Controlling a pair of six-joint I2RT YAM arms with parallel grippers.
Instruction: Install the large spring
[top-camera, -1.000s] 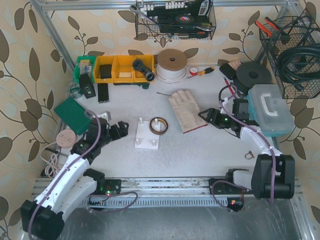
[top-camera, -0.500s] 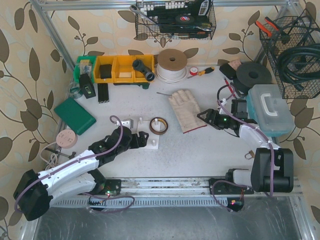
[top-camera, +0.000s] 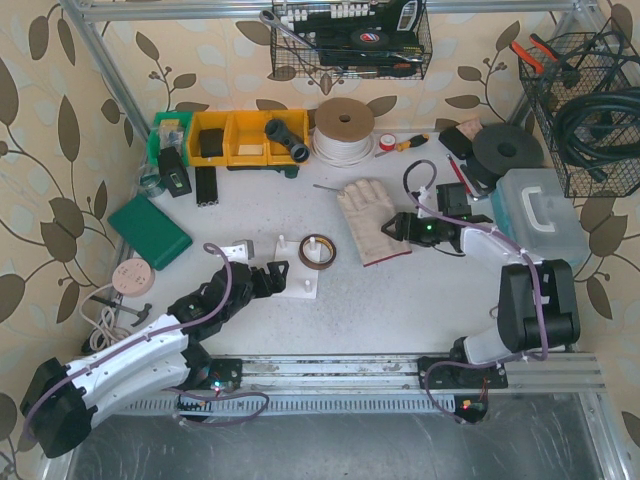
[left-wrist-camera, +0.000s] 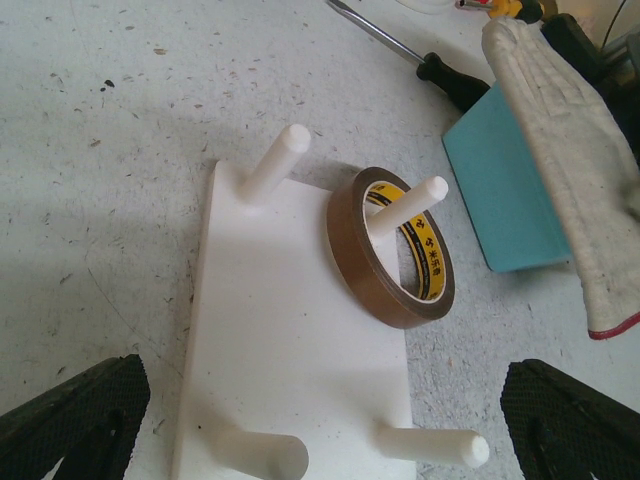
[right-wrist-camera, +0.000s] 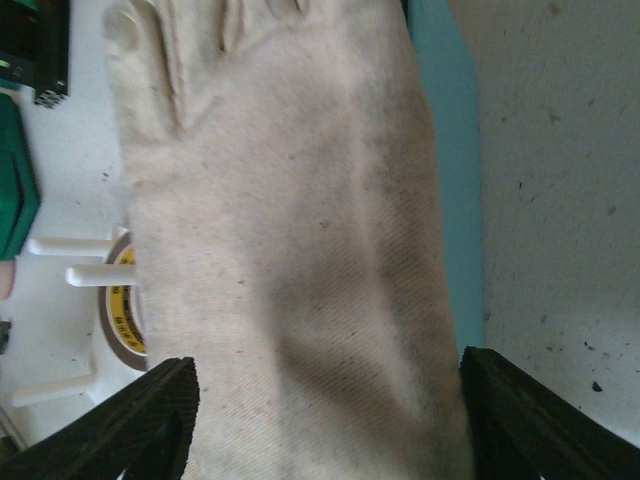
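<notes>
A beige wall (top-camera: 60, 120) patterned with brown leaves is seen behind the bench (top-camera: 250, 205), which is pale grey with dark specks. At the bench's centre a plain white peg board (left-wrist-camera: 290, 340) is shown, with a brown tape roll (left-wrist-camera: 352, 255) lined in yellow with black print. At two o'clock an off-white glove (top-camera: 372, 220) hemmed in red is seen over a teal box (left-wrist-camera: 505, 200). Yellow bins (top-camera: 245, 137) are found at eleven o'clock and a dark green box (top-camera: 150, 232) at nine.

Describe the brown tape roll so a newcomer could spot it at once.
Find the white peg board at the centre of the table, left of the work glove. Four white pegs stand on it; the brown tape roll sits around the far right one. No other peg carries anything, and its inner face is yellow.
</notes>
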